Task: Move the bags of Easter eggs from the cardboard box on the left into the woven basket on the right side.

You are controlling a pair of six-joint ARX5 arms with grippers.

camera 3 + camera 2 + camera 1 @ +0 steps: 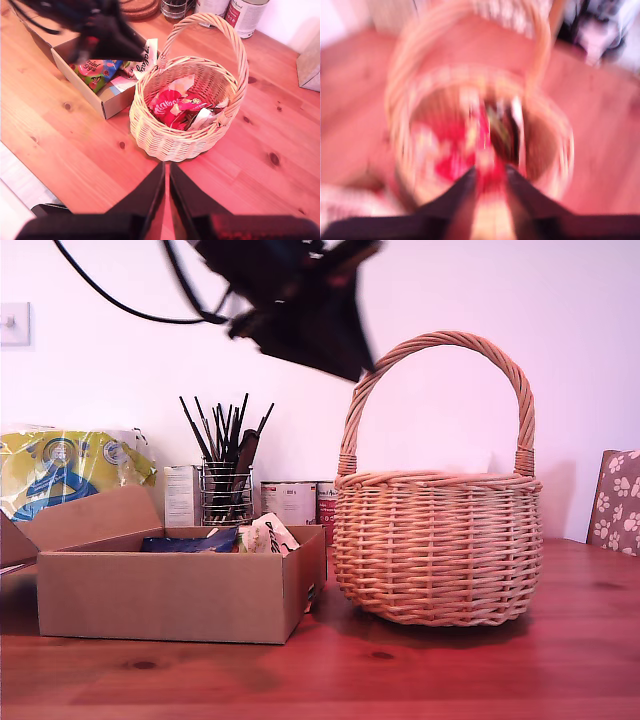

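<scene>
My first hand (490, 172), blurred, hovers above the woven basket (437, 545); its grip I cannot tell. My second hand (166, 172) is closed, empty. Bags of Easter eggs (175, 107) lie inside the basket, others in the cardboard box (170, 590) beside it. Swinging fast could snag the basket's handle.

Round tan woven basket (437, 545) is stood upright on the exterior view's right, holding red and cream egg bags (176, 107). Shallow brown cardboard box (170, 592) is set just beside it on the left, flap open, with more bags (97, 71) inside.
</scene>
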